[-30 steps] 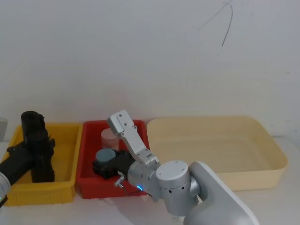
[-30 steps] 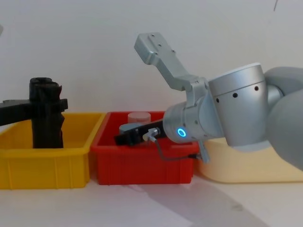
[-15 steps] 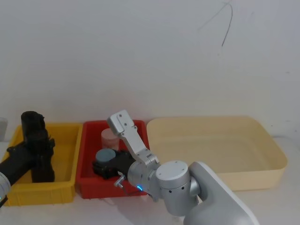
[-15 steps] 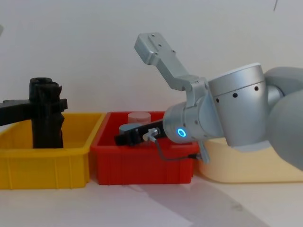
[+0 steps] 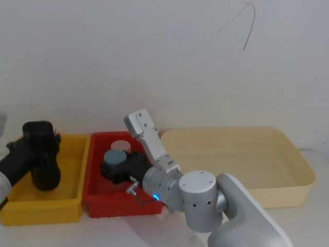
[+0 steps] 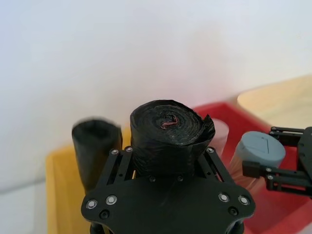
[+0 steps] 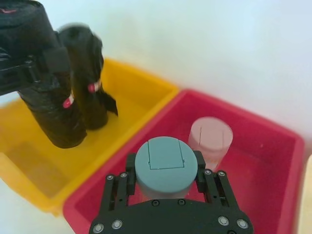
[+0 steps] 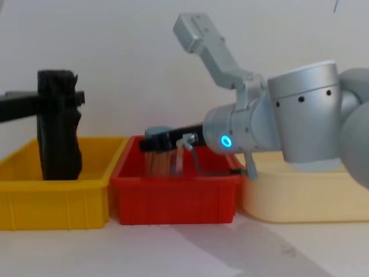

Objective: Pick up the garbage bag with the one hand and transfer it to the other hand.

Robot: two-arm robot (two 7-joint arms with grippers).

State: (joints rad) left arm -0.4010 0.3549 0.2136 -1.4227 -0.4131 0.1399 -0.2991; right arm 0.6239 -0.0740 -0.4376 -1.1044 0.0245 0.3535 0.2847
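Soft, even light filled the scene, bright on the white wall (image 5: 164, 62), with no hard glare. On the table (image 8: 173, 254) a faint, diffuse shadow lay in front of the red bin (image 8: 173, 202). The blue ring light (image 8: 225, 141) glowed clearly. The garbage bag (image 6: 168, 131) in the left end effector (image 6: 163, 153) read as near-featureless black. Motion blur smeared the grey-capped container (image 8: 160, 151) gripped by the right end effector (image 7: 165, 168), and also the second roll (image 6: 95, 144).

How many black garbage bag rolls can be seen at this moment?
2. One garbage bag is clamped in the left hand, its lower end in the yellow bin; the second roll stands in that bin beside it. The right hand grips a grey-capped jar.
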